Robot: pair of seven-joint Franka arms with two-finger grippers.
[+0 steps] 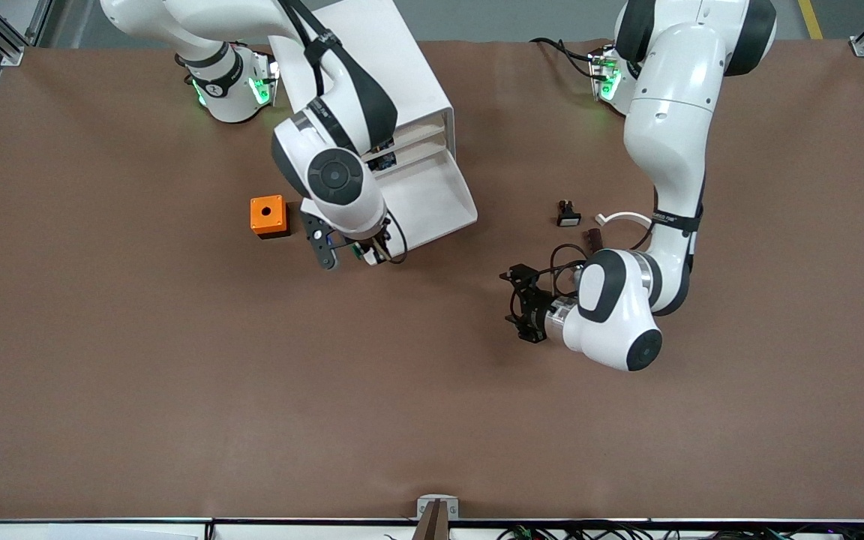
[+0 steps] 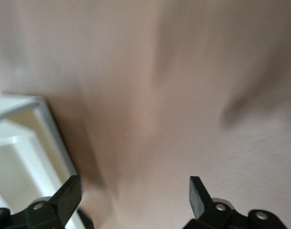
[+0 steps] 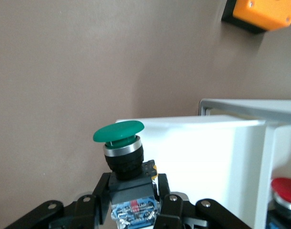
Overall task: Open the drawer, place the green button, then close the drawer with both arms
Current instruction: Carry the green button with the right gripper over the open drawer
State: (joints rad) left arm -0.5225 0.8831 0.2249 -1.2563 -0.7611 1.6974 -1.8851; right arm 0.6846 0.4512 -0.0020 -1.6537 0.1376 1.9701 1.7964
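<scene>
Green-capped button (image 3: 120,143) clamped in right gripper (image 1: 372,251), centre-left of front view, over the pulled-out drawer's (image 1: 432,202) front edge. Orange box (image 1: 268,216) just beside, toward the right arm's end. White-capped black button (image 1: 568,214) upper right of centre. Left gripper (image 1: 520,304) lower, spread wide, holding nothing.

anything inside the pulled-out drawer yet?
The drawer shows bare white floor in the front part and a red-capped button farther in. The right arm covers its end toward the orange box. The green button sits in the right gripper.
</scene>
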